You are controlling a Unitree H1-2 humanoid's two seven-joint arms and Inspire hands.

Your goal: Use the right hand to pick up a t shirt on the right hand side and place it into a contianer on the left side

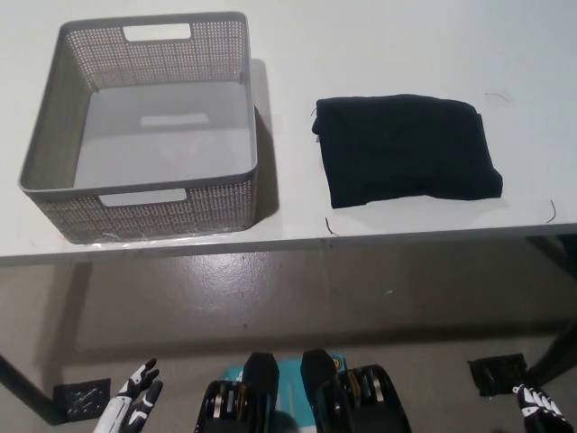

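White worktop [406, 41] is carrying a grey perforated basket [54, 194] on its left part and a folded black t-shirt [406, 149] lying flat on its right, well apart from the basket. Below the worktop edge, the white left hand [133, 400] is hanging with fingers spread, holding nothing. At the bottom right corner the right hand [539, 408] is barely showing; whether it is spread or closed I cannot tell.

T-shirt [406, 149]: black cloth, matt, soft folds seen. Container [140, 126]: grey plastic, walls w/ fine perforated mesh, floor smooth and semi-matt. Tabletop [379, 54]: white, smooth, slight sheen noted. Floor [270, 307] below: grey, looks like concrete, dull finish.
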